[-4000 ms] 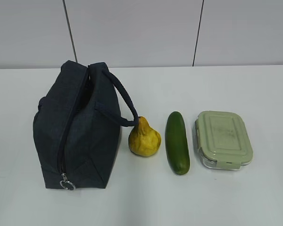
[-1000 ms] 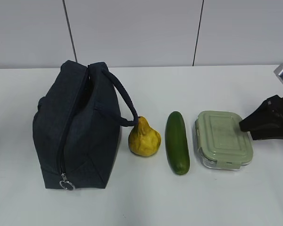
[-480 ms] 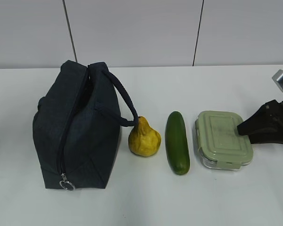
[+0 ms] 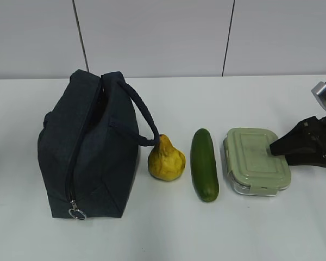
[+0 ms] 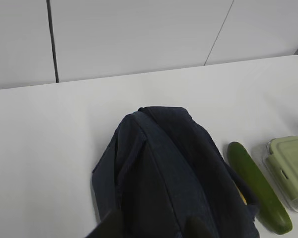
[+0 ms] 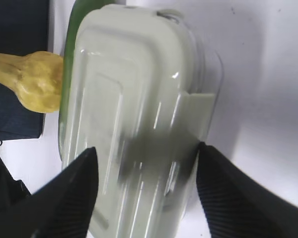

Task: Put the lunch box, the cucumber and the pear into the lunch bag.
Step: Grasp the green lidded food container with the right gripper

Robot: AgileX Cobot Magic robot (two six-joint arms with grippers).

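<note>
Sage-green lunch box (image 4: pixel 256 161): right of the exterior frame, flat on the white table (image 4: pixel 168 234), just right of the cucumber (image 4: pixel 204 164); fills most of the right wrist frame
right gripper (image 4: pixel 278 147): comes in from the right edge over the box's right end; wrist view shows both fingers (image 6: pixel 69 191) spread wide, one either side of the lid, nothing held; contact with the lid not clear
left gripper (image 5: pixel 154 229): only blurred dark tips at the bottom edge of its wrist frame, above the lunch bag (image 4: pixel 89 149); open or closed, can't tell
lunch bag: left of the exterior frame, standing, long zipper with ring pull (image 4: pixel 77 212) looks mostly closed, top end near the handle may gape a little; can't confirm
pear (image 4: pixel 165 159): centre, just right of the bag, touching the strap loop (image 4: pixel 143 117); cucumber between pear and box; none of the three bagged
step: judged as right arm's approach to pick the lunch box, first item
next move: lower so the fingers straddle the box's narrow width, close, lift level; green lid is slick, so grip square; bag mouth probably needs opening by the left arm before anything goes in
change vs 4.0 s ago: right arm absent then, now over the box; tip crept left in the last second; box, cucumber, pear, bag all unmoved
</note>
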